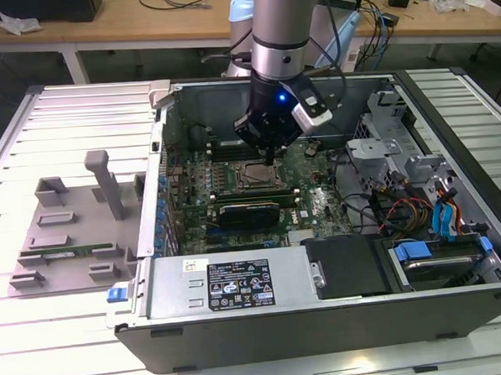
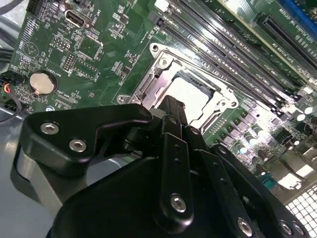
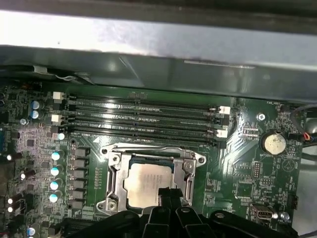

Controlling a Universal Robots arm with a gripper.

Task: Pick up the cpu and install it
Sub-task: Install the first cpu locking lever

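While the pincer (image 1: 272, 157) hangs low over the CPU socket frame (image 3: 151, 181) inside the open PC case (image 1: 240, 301), its black fingers (image 2: 171, 124) look drawn together with nothing between them. The cpu (image 3: 147, 184) sits in the socket, dull silver top with a thin green rim, apparently flat and square to the frame in both wrist views. Risks, as I judge them: fingertip is right at the chip's edge, so a sideways nudge could skew it and bend socket pins; pressing down unevenly could tilt it. DIMM slots (image 3: 143, 119) are just beside.
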